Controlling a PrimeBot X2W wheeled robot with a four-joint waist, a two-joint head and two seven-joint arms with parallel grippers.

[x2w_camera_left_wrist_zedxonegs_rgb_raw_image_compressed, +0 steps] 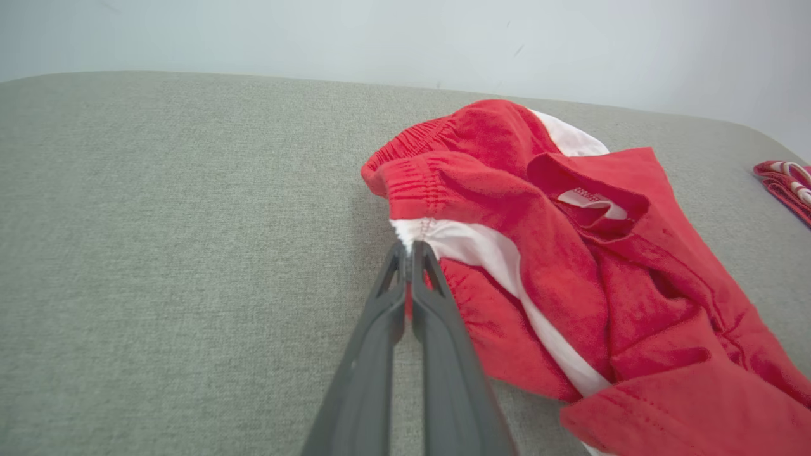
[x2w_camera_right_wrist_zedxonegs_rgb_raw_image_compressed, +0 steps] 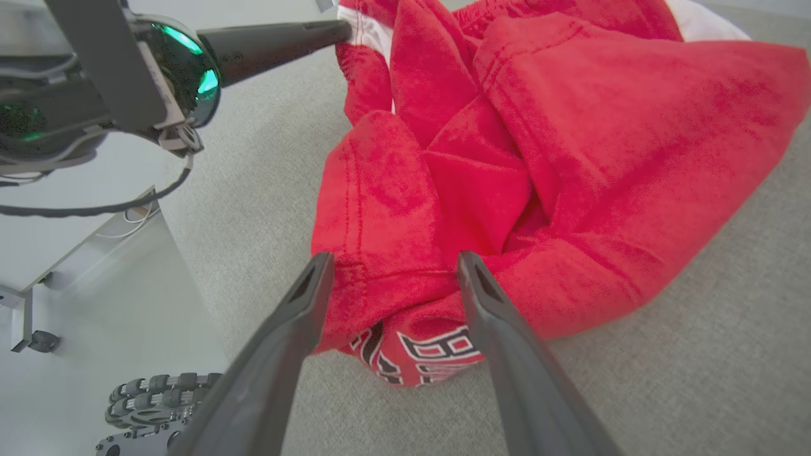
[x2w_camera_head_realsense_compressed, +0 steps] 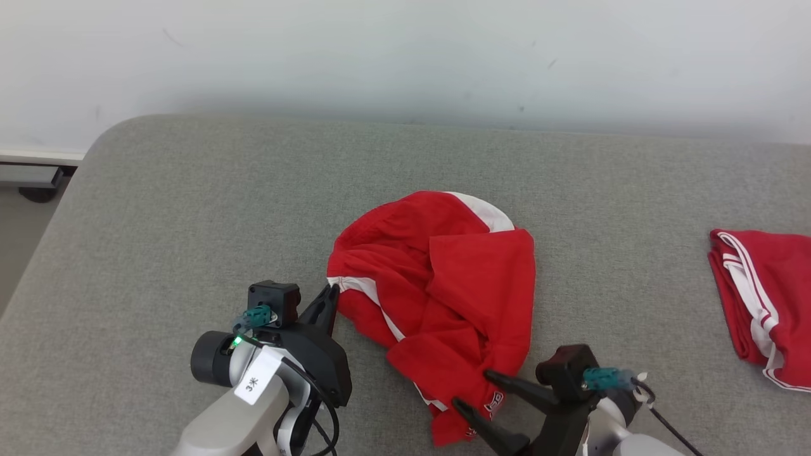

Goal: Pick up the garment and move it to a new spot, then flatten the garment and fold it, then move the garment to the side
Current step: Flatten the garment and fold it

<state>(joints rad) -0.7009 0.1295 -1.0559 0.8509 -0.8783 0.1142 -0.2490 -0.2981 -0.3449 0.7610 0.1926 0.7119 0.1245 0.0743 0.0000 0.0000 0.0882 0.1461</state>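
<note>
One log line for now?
left gripper: shut on crumpled red white-striped garment | right gripper: open at its lower hem | surface: grey fabric table

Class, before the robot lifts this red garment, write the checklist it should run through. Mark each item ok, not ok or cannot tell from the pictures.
1. Is the left claw shut on the garment at its white-striped edge: ok.
2. Is the right claw open, with its fingers either side of the lettered hem: ok.
3. Does the right claw grip cloth: not ok.
4. Does the garment lie flat: not ok, crumpled.
5. Does the folded pile at the right lie apart: ok.
6. Layers pinched by the left claw: cannot tell.
</note>
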